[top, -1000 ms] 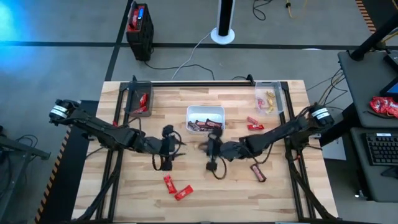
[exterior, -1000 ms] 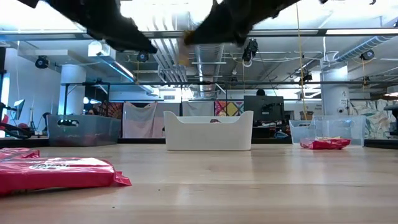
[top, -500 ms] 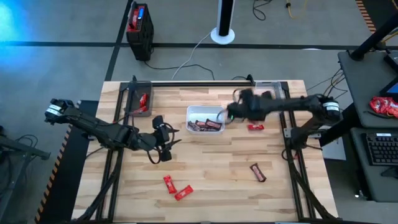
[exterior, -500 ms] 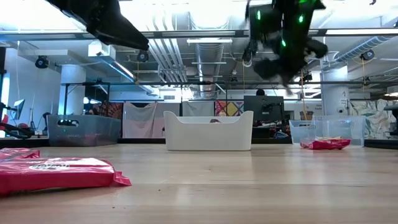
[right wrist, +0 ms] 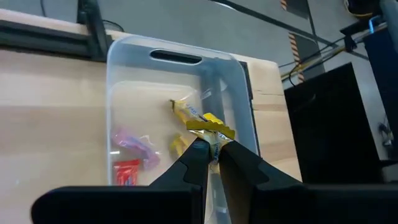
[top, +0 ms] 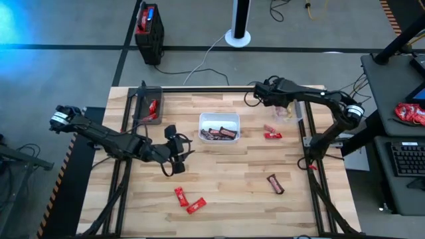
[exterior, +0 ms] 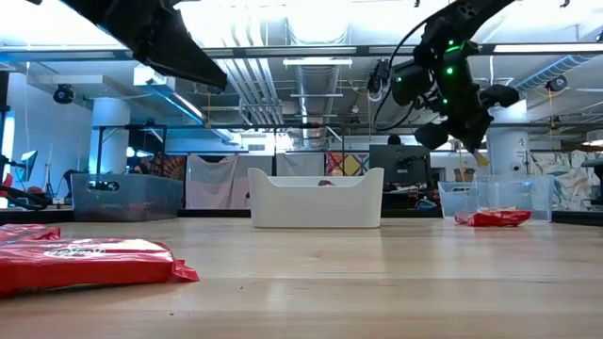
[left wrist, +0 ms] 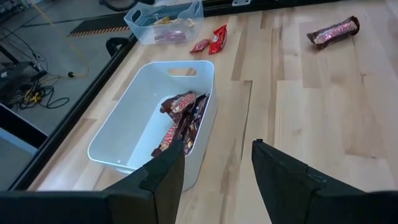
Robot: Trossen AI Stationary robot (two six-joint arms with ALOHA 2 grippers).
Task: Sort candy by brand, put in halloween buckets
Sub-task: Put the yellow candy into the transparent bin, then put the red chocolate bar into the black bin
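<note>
My right gripper (right wrist: 210, 149) is shut on a tiny yellow-gold candy (right wrist: 211, 129) above the clear tub (right wrist: 180, 106) at the table's far right, which holds more yellow-gold pieces. In the low view the gripper (exterior: 474, 139) hangs over that tub (exterior: 499, 196). My left gripper (top: 178, 151) is open and empty left of the white tray (top: 219, 126), which holds dark brown bars (left wrist: 183, 115). A dark grey tub (top: 147, 106) with red wrappers stands at the far left. Loose red wrappers (top: 272, 133) (top: 187, 200) and a brown bar (top: 275, 184) lie flat on the table. My right gripper pinches the yellow-gold candy by one end of its wrapper (right wrist: 212, 142) between its two fingertips. The rest of the piece sticks out past the fingertips. The fingers slant downward over the tub, and the candy is lifted clear of it.
A tall red-and-black device (top: 149, 30) and a round white pole base (top: 238, 36) stand on the floor beyond the far edge. A dark rail (top: 206, 88) runs along the table's far edge. Bare wood lies between the tray and the loose candy near the front.
My right gripper has dropped a little from the table's middle and swung toward the far right, past the white tray, and now hangs over the right clear tub.
</note>
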